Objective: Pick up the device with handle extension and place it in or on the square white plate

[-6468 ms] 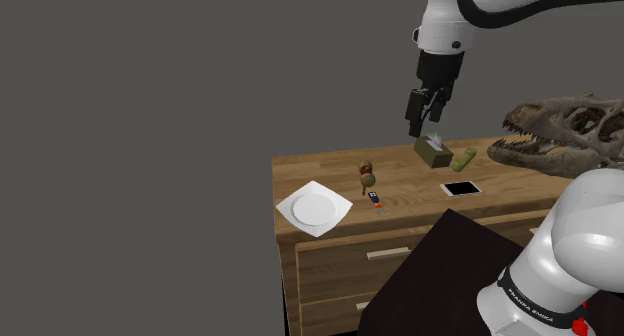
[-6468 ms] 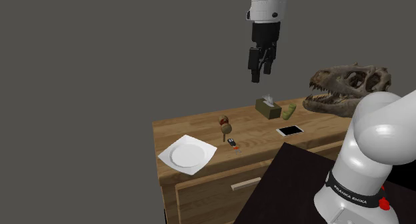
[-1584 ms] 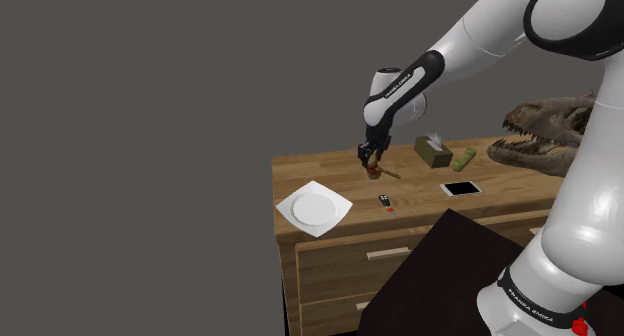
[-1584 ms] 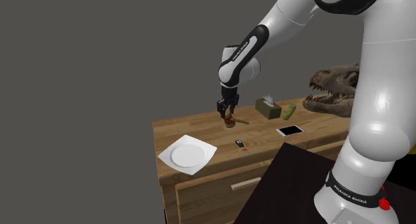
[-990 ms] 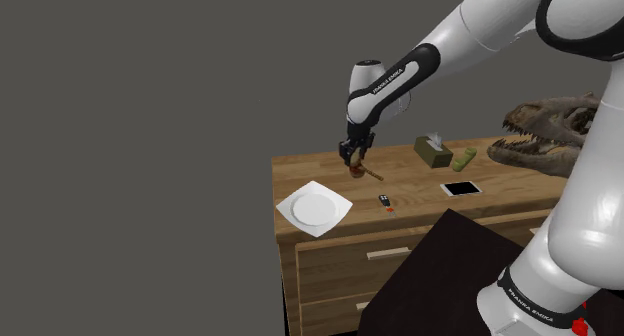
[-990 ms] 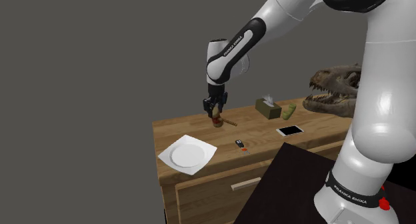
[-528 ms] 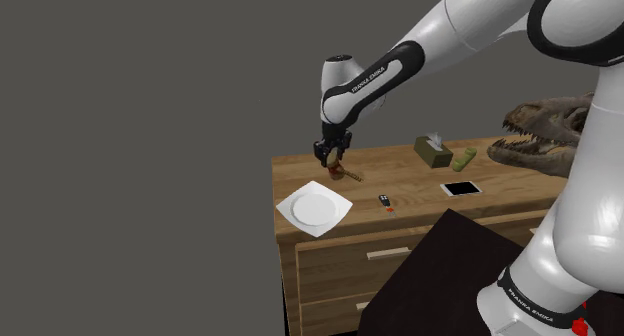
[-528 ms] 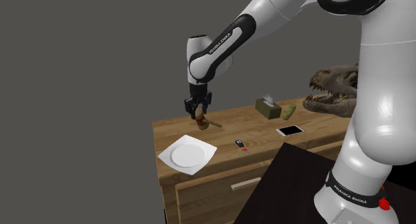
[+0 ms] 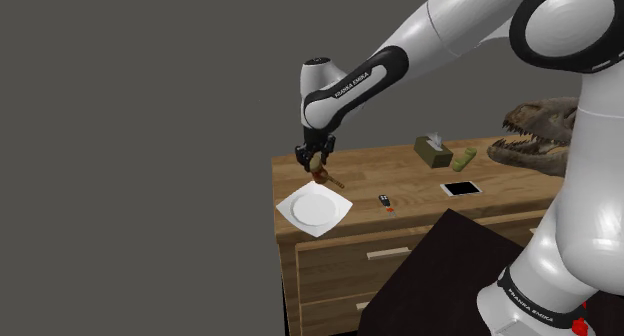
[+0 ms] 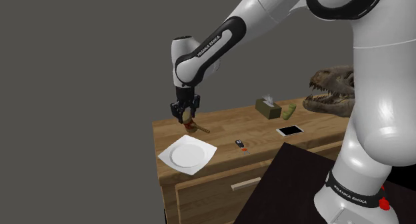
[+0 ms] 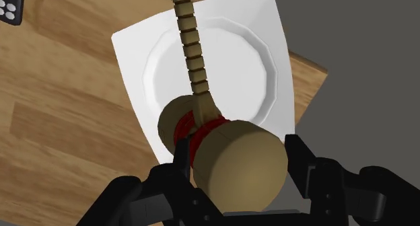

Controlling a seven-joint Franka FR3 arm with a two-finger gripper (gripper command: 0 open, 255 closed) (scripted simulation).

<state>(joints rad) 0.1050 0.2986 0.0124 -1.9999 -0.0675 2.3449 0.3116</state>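
Observation:
A tan wooden device (image 11: 235, 161) with two round heads, a red band and a long ridged handle (image 11: 190, 50) hangs in the air, and my black gripper (image 11: 237, 157) is shut on it. It shows below the hand in the shoulder view (image 9: 322, 171) and the second exterior view (image 10: 194, 125). The square white plate (image 9: 314, 208) lies on the wooden dresser top near its front left corner. The gripper (image 9: 316, 164) is above the plate's far edge. In the wrist view the handle stretches out over the plate (image 11: 269, 56).
On the dresser (image 9: 410, 174) lie a small black remote (image 9: 384, 200), a phone (image 9: 461, 189), a tissue box (image 9: 433, 151) and a green object (image 9: 463, 159). A dinosaur skull (image 9: 545, 134) sits at the right end. The dark stand (image 9: 440, 274) is in front.
The arm has carried the wooden device towards the shoulder view's left, from over the dresser's middle to above the plate's far edge. The grip has stayed shut on it.

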